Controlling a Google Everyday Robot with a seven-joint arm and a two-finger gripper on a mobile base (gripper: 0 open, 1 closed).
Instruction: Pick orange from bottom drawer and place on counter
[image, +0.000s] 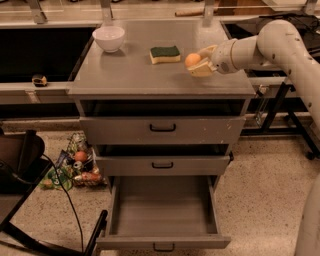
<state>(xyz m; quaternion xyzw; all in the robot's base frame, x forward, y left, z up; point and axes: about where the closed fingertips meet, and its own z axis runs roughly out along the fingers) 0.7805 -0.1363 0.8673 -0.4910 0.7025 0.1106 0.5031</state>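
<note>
The orange (192, 60) is a small round fruit held between the tan fingers (205, 71) of my gripper (197, 61). The gripper is starting to open around it, right over the grey counter (140, 75), just right of the green-topped sponge (165, 54). I cannot tell whether the orange touches the counter. My white arm (280, 42) reaches in from the right. The bottom drawer (162, 220) is pulled open, with its black handle at the front, and shows an empty floor.
A white bowl (109, 38) stands at the counter's back left. The two upper drawers (162, 130) are closed. A basket of colourful clutter (75, 167) lies on the floor to the left, with a black cable and chair base nearby. Dark benches flank the cabinet.
</note>
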